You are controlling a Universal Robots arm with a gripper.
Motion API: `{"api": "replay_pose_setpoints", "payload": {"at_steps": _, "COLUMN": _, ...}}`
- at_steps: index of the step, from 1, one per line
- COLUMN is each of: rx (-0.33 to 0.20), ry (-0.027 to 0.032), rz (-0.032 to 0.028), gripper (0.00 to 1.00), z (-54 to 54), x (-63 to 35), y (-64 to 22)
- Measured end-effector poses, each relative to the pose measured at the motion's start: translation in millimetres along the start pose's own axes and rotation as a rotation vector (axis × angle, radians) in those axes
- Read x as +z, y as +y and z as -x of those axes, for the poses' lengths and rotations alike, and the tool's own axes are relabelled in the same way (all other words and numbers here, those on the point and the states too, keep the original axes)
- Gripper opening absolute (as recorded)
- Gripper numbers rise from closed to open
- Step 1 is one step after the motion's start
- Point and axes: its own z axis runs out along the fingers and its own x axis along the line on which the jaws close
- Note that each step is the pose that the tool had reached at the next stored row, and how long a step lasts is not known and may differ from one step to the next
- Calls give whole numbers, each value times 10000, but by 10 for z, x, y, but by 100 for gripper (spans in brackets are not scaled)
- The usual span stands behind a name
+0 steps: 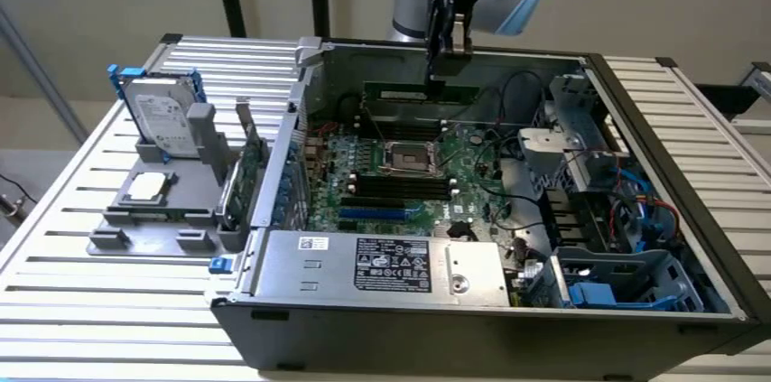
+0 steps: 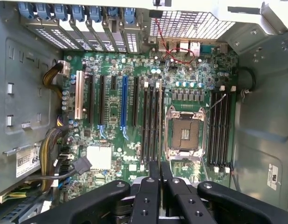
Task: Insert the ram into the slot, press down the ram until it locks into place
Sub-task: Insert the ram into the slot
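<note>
The gripper point(image 1: 436, 75) clamps the ram point(image 1: 398, 89) by the case's far wall, its long axis parallel to the slot point(image 1: 398, 188) — lower, nearer.

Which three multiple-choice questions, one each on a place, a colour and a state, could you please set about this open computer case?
1. Where is the gripper? A. above the open grey metal computer case B. over the slatted table C. beside the hard drive
2. What colour is the odd long plastic expansion slot? A. red B. blue C. yellow
3. The thin green ram stick is: A. gripped B. seated in a socket C. lying on the table
Answers: A, it hangs over the green motherboard; B, it stands out among black slots; A, the gripper holds it above the board.
</note>
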Motion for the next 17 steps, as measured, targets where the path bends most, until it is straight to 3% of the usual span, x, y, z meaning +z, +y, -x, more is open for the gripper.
{"api": "replay_pose_setpoints", "payload": {"at_steps": 17, "rx": 18, "ry": -1, "rz": 0, "gripper": 13, "z": 31, "x": 310, "y": 15}}
